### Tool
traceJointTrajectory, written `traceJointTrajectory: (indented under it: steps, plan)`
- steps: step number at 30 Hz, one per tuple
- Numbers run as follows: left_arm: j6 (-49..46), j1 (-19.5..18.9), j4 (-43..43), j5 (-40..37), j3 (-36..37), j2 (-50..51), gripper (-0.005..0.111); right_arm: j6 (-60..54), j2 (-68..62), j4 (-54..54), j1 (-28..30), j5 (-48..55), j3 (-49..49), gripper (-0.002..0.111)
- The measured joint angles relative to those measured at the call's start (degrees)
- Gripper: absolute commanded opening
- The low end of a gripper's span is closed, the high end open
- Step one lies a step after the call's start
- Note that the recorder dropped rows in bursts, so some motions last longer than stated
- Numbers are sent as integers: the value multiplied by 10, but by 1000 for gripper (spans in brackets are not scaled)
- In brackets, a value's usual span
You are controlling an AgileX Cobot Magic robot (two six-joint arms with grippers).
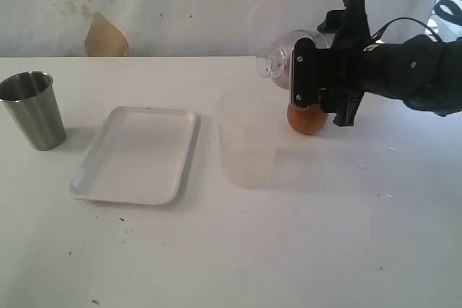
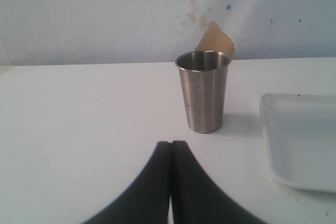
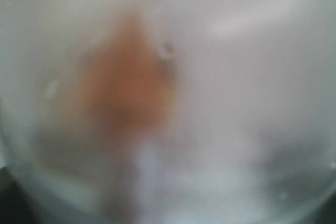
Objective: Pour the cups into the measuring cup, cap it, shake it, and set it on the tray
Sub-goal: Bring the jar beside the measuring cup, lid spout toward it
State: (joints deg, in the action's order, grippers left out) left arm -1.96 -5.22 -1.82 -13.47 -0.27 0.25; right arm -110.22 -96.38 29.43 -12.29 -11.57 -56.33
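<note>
right gripper [image 1: 312, 71] wide, apparently around domed cap [image 1: 275, 63], neck level toward measuring cup [image 1: 246, 141]

Lab-like test setup, plain white table [image 1: 289, 250], stained white wall [image 1: 180, 5]

No legible text, label, brand or number anywhere.

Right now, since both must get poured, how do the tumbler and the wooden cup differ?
The tumbler is grey steel, tall and tapered; the wooden cup is reddish-brown, rounded and shorter. The tumbler stands in the open left of the tray; the wooden cup is partly hidden by the right end effector. Both rest on the table.
</note>
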Motion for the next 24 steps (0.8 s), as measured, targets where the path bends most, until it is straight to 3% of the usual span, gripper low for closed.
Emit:
traceJointTrajectory:
  steps: [24]
  plan:
    - [0, 0, 0, 0, 0, 0, 0, -45, 0, -20, 0, -53, 0, 0]
